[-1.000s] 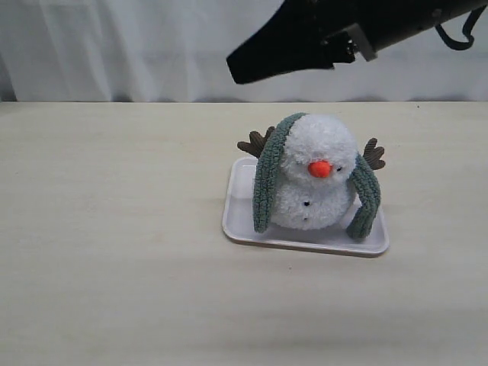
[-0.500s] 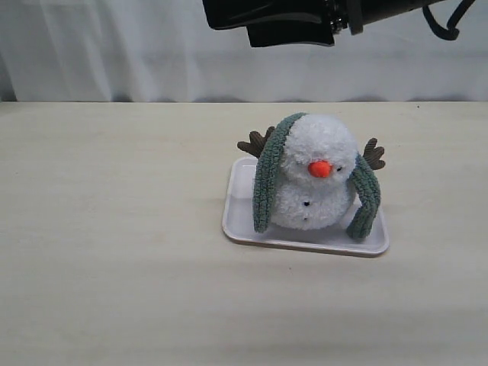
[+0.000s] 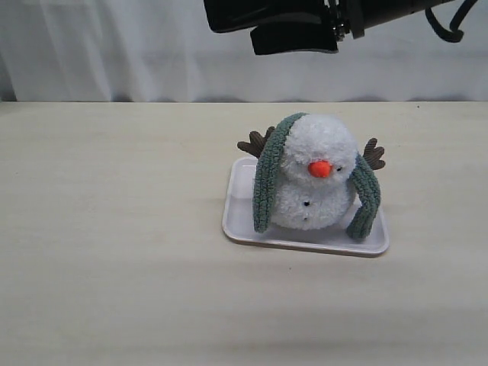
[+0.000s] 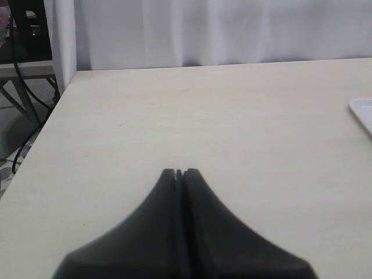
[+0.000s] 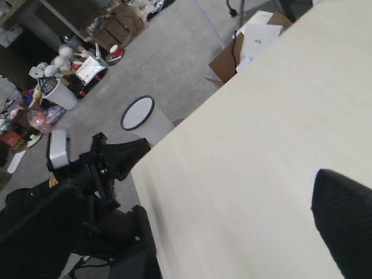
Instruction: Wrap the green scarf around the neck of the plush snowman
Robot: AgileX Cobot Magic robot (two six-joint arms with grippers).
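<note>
Overhead, right tool (image 3: 231,27) wide open, empty

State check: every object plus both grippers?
green scarf: draped behind the head, ends hanging loose at both sides, not crossed in front.
plush snowman: upright on the tray.
tray: flat on the table.
left gripper: shut, empty.
right gripper: open, empty, high over the scene.
</note>
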